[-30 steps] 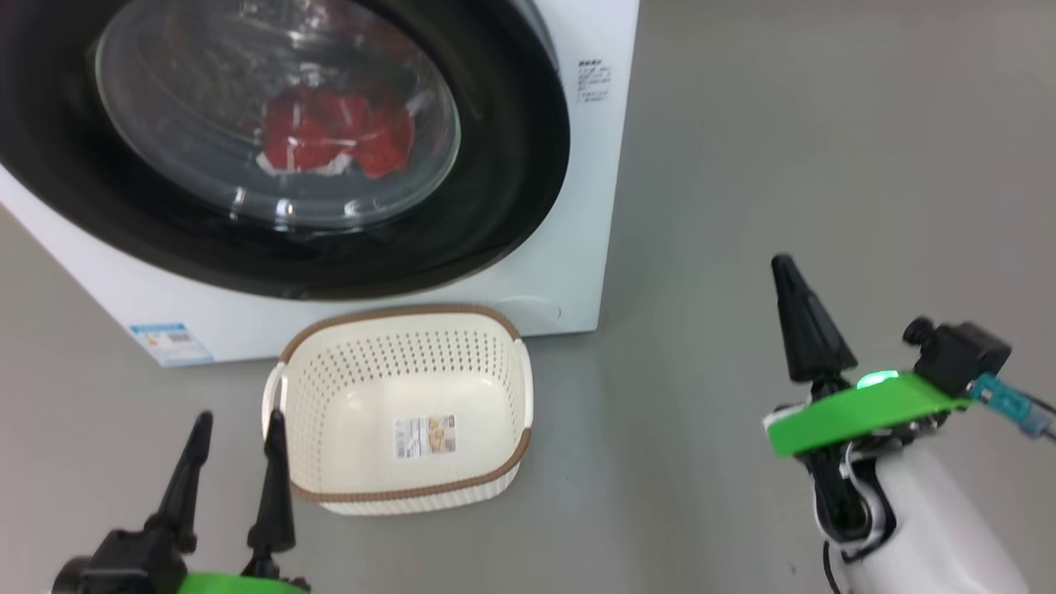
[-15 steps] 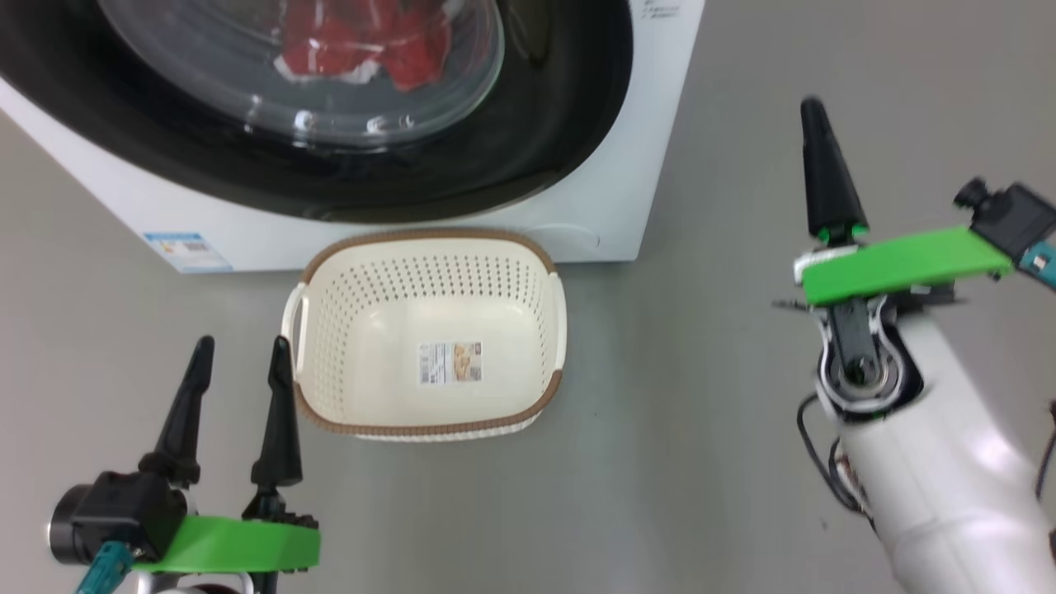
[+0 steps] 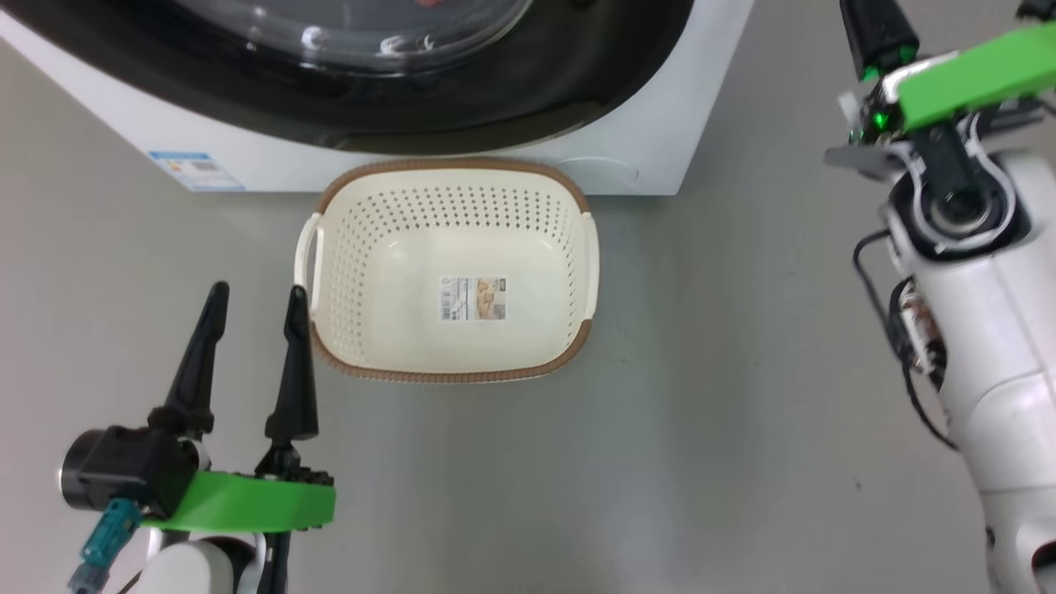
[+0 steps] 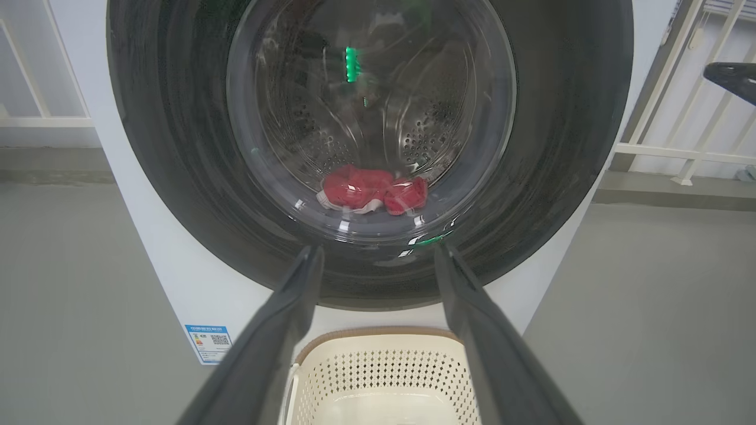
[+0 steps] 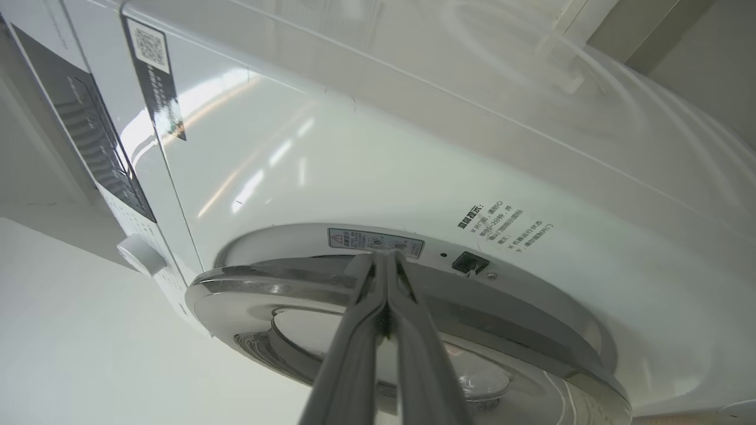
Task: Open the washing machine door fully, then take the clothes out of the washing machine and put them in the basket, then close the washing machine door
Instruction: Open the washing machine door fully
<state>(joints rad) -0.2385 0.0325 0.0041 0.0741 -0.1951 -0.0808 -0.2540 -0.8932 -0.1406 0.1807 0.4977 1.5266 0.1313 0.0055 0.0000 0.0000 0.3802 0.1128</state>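
Reaching up along the washing machine (image 5: pixel 354 147), the right gripper (image 5: pixel 384 257) had its two fingers pressed together with nothing between them, tips at the gap between the washing machine door (image 4: pixel 177 147) and the white front, just below a small warning label (image 5: pixel 375 241). The door stood slightly ajar, and the red clothes (image 4: pixel 372 192) lay at the bottom of the drum behind its glass. The left gripper (image 3: pixel 257 290) hung low with fingers spread and empty, near the left handle of the basket (image 3: pixel 450 169), which stood on the floor (image 3: pixel 701 412) right against the machine's front lower edge, below the door. The likely trouble was at that gap: the thin pinched tips could skid off the glossy rim without catching it, leaving the door only ajar. If the door hangs low enough, it might also clip the basket as it swings.
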